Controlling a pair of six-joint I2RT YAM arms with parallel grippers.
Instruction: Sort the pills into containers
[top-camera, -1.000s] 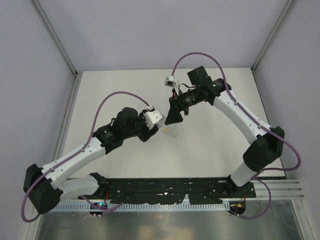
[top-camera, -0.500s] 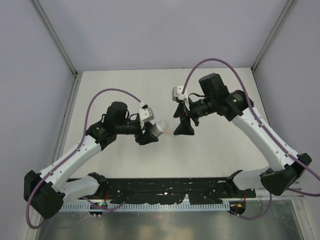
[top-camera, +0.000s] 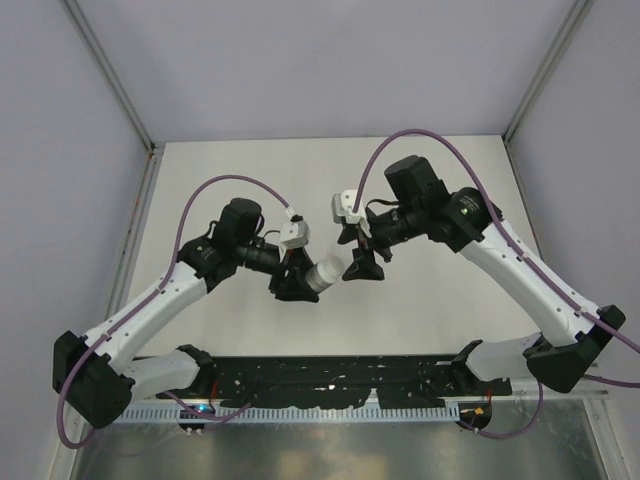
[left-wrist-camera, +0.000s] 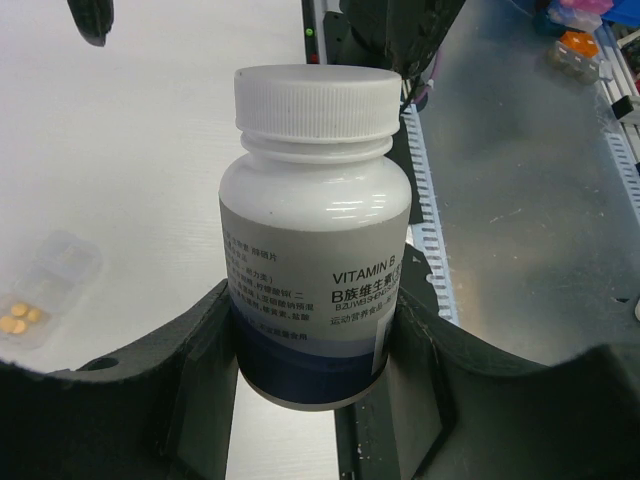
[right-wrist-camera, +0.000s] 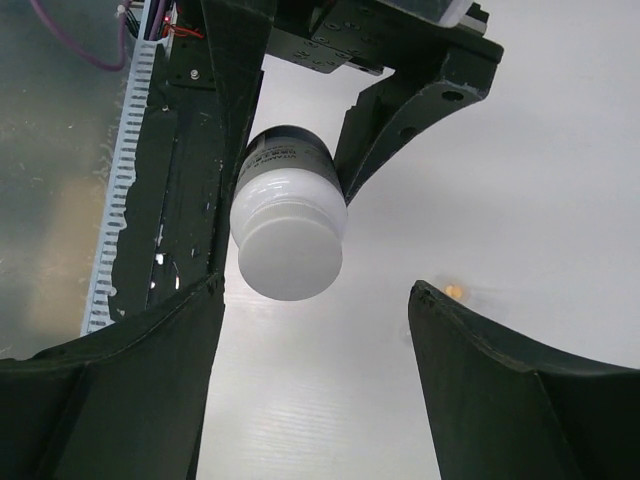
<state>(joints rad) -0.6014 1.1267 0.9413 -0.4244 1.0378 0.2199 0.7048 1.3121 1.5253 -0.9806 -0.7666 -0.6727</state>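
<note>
My left gripper (top-camera: 303, 282) is shut on the bottle (top-camera: 326, 271), a greyish body with a white cap, and holds it above the table with the cap towards my right gripper. The left wrist view shows the bottle (left-wrist-camera: 314, 230) gripped low on its labelled body between the fingers (left-wrist-camera: 205, 345). My right gripper (top-camera: 360, 266) is open, and the cap (right-wrist-camera: 289, 250) hangs just beyond its left finger without touching it. The clear packet (left-wrist-camera: 47, 288) lies flat on the table with orange pills (left-wrist-camera: 14, 318) in it. An orange pill (right-wrist-camera: 453, 291) peeks past my right finger.
The white table (top-camera: 250, 180) is walled by pale panels with metal corner posts (top-camera: 110, 75). A black mounting rail (top-camera: 330, 375) and a metal plate (top-camera: 400, 445) run along the near edge, below the held bottle.
My left gripper has kept hold of the bottle and carried it a little right and nearer, cap towards the right arm. My right gripper has turned to face the cap.
</note>
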